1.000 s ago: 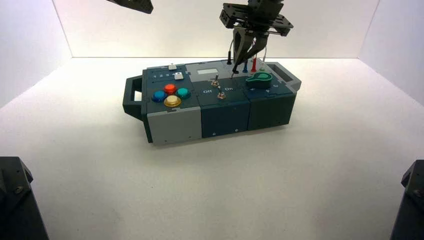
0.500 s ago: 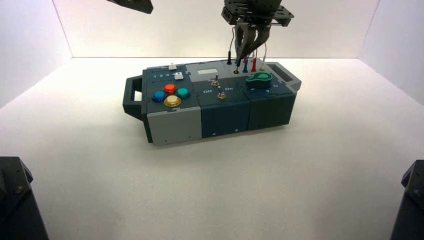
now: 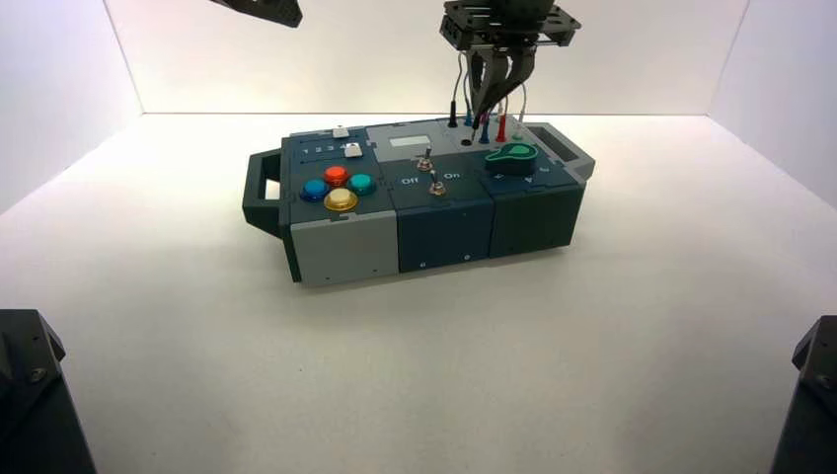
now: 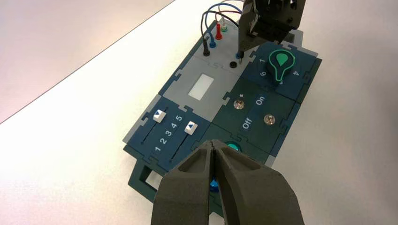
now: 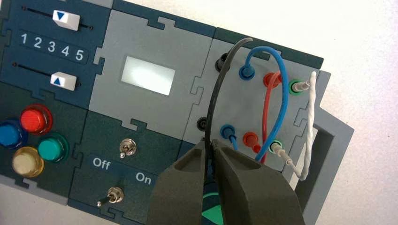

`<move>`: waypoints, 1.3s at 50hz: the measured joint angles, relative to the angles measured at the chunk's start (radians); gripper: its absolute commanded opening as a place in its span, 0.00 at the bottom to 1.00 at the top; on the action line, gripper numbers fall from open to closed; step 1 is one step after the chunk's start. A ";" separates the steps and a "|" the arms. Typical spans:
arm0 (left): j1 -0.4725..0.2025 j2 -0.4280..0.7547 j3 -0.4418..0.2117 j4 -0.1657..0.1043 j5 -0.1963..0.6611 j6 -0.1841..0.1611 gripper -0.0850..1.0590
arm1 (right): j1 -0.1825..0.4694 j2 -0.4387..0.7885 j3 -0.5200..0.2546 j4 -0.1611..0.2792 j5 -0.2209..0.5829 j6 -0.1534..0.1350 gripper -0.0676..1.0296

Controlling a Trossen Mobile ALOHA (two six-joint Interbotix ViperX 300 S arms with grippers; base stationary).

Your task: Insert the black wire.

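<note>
Right wrist view, and the black wire (image 5: 217,96) is pinched in the right gripper (image 5: 209,142), fingers narrow around the lead, over the right part of the box (image 3: 408,135). One end sits in the far black socket (image 5: 222,62); the wire arches from there to the fingers.

Across to the high view: the free plug (image 3: 475,131) points down just beside the near black socket (image 3: 467,142), the open one, and it looks slightly off towards the blue plug (image 3: 485,132) next door. So the job here, I'd say, is lining up: a small shift towards the light window (image 4: 201,87), no pushing until the pin stands right over the hole. Straighten the pin first, because any lean could catch the rim and twist the plug in the grip. Then straight down, gently, fingers snug, pressing until it seats; let go only after that. Mind the loop too, its springiness may tug the pin sideways, and the blue wire (image 5: 281,101) is close enough to snag.

Waiting over the left part of the box, the left gripper (image 4: 212,143) has its fingers together, holding nothing.
</note>
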State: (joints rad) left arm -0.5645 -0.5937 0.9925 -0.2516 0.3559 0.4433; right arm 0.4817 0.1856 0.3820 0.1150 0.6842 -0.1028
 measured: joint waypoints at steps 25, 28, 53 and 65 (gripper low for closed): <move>0.000 0.002 -0.002 0.003 0.000 0.000 0.05 | 0.000 0.012 -0.020 -0.002 0.002 0.000 0.04; 0.000 0.002 0.000 0.003 0.000 0.000 0.05 | 0.000 0.017 -0.023 -0.003 0.002 0.000 0.04; 0.000 0.005 0.000 0.003 0.000 0.000 0.05 | 0.000 0.029 -0.029 -0.003 -0.005 0.000 0.04; 0.000 0.006 -0.002 0.003 0.000 0.000 0.05 | 0.000 0.031 -0.037 -0.003 -0.006 0.000 0.04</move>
State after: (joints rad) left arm -0.5645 -0.5875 0.9910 -0.2485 0.3559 0.4433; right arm 0.4817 0.2163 0.3451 0.1120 0.6780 -0.1028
